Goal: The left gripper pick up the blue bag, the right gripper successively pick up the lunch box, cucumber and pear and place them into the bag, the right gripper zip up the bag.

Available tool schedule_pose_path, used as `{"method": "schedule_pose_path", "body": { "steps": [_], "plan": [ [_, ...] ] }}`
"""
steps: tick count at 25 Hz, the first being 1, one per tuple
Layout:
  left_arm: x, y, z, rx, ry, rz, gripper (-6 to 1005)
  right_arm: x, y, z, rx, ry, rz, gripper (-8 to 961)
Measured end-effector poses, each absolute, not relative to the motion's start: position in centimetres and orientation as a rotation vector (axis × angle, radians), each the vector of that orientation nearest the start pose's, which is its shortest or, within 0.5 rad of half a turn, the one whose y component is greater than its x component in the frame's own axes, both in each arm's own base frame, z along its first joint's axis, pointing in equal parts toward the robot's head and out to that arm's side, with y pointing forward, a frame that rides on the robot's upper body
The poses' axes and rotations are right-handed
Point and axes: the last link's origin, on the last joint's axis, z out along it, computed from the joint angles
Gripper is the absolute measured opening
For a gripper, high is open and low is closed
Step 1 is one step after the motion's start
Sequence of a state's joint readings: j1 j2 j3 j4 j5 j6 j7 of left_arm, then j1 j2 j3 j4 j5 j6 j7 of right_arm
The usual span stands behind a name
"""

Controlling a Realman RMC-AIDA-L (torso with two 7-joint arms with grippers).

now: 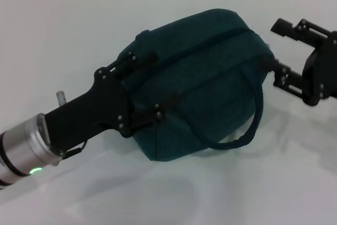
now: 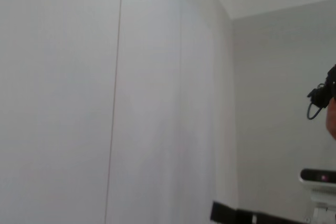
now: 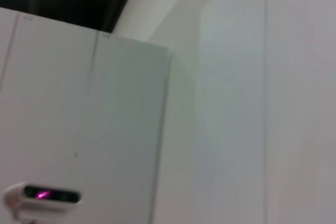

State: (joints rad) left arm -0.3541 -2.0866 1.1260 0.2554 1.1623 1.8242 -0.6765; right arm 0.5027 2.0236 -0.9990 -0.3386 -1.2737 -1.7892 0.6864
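The left gripper (image 1: 143,85) reaches in over the white tabletop (image 1: 63,35) and is clamped on the near end of the blue bag (image 1: 205,77), one finger set against the bag's upper edge and the other against its lower side, with the fabric pressed between them. The bag stretches away from that gripper toward the far right, its zipper line running along the top and one looped handle (image 1: 247,125) hanging off the side facing the robot. Behind the claw, the left arm's silver wrist shows a green light (image 1: 35,170). The right gripper (image 1: 279,51) sits at the opposite end of the bag, just beside the zipper's far end, its two fingers spread with one above and one below; it grips nothing that can be seen. The lunch box, cucumber and pear are out of sight. Both wrist views show only pale wall panels and a small device with a pink light (image 3: 50,195).
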Motion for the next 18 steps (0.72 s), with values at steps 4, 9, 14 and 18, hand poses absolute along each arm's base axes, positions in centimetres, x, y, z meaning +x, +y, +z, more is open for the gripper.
{"method": "schedule_pose_path", "body": {
  "steps": [4,9,14,18],
  "plan": [
    [-25.0,24.3,-2.1,-2.355,-0.145,-1.431,825,22.5,29.1,0.1,-2.513,-0.206,1.279,591],
    [-25.1,24.3,-1.8,-2.335,-0.131,-1.42,825,22.7,29.1,0.6,-2.426,-0.217,1.282,591],
    [-25.4,24.0,-1.9,-2.316,-0.106,-1.402,825,22.8,29.2,0.7,-2.407,-0.215,1.283,591],
    [-25.4,23.9,-2.0,-2.315,-0.098,-1.399,825,22.8,29.3,0.8,-2.387,-0.214,1.282,591]
  ]
}}
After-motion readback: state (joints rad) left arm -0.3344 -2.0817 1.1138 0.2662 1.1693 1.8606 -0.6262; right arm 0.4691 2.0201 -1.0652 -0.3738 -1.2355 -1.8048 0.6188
